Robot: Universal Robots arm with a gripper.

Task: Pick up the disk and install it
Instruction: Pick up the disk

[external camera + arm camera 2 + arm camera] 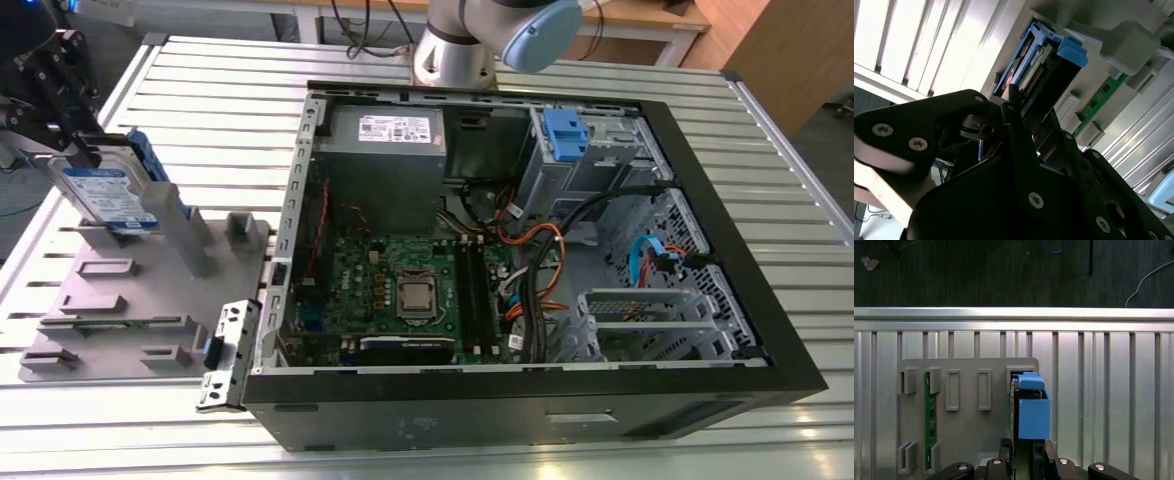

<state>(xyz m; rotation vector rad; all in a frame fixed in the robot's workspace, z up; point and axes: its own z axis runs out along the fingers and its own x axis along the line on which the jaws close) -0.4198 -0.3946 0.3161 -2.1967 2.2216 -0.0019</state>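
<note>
At nine o'clock of the case (534, 412), the disk (110, 195), clamped by the gripper (91, 152), could be jammed in its holder (120, 290) if tilted.

The arm (454, 50) enters at the top centre of the exterior view as a silver link with a pale blue joint cap (541, 35). The claw (84, 150) is at the upper left of the same frame, black body uppermost and fingers pointing down. In the first wrist view, the fingers (1040, 450) sit at the bottom centre, one on each side of the disk (1033, 410), closed against its end.
</note>
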